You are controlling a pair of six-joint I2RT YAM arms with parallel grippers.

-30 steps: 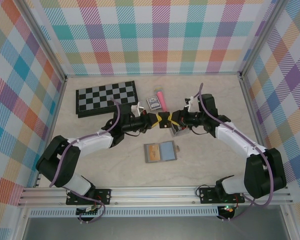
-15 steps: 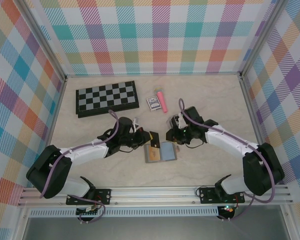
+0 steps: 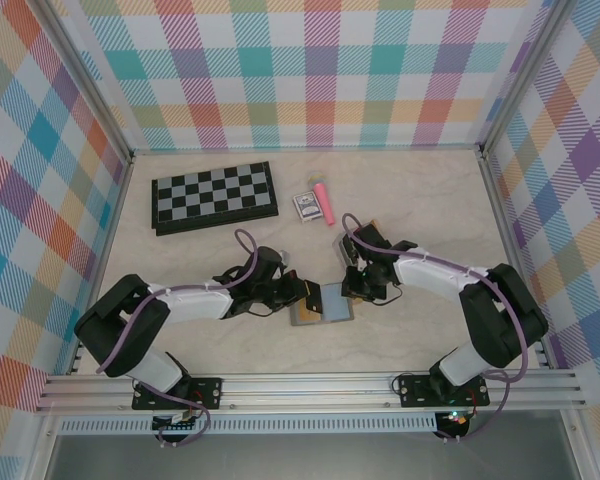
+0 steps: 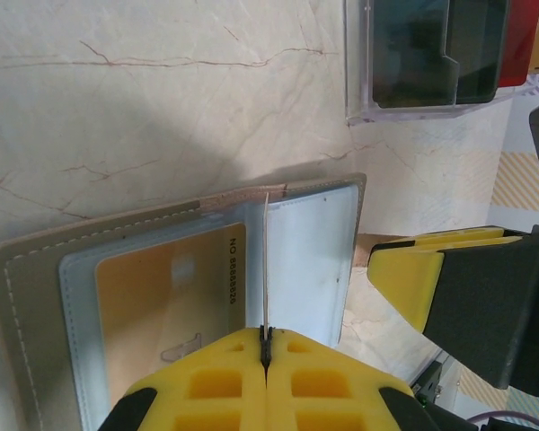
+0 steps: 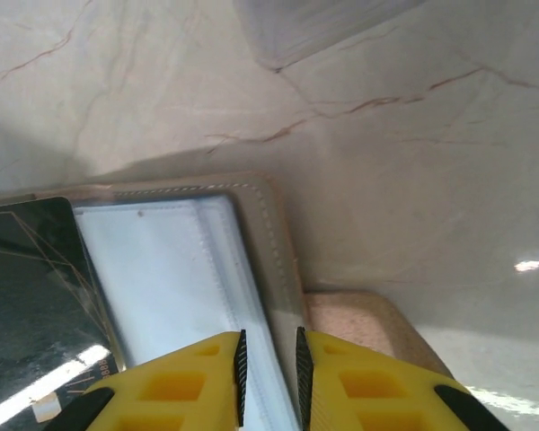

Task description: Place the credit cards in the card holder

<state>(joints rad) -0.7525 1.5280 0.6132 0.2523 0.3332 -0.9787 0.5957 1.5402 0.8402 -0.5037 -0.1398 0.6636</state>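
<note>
Card holder (image 3: 332, 304) lies open and flat on the bench (image 4: 117, 108), its pale blue lining facing up. Above it the left pincer (image 4: 266, 339) is clamped tight on a dark credit card (image 5: 27, 296). The card stands on edge over the holder's centre fold, between the two halves, and in the left wrist view it shows as a thin line. A tan-yellow credit card (image 4: 162, 296) sits in the pocket of the half on one side of that fold, while the pocket on the other side shows bare lining. At the holder's outer edge on that bare side the right pincer (image 5: 268, 348) points down with its jaws a narrow slit apart, the holder's stitched rim visible through the slit; whether the tips press on it I cannot tell. A tan tab (image 5: 359, 323) sticks out from the holder just beside that pincer. Near the holder, on its far side from the arm bases, stands a clear rack (image 4: 404, 112) holding a red card (image 4: 521, 36) and another dark card (image 4: 404, 45). Farther beyond the holder lie a chessboard (image 3: 215, 195), a small card box (image 3: 305, 205) and a pink object (image 3: 324, 203).
</note>
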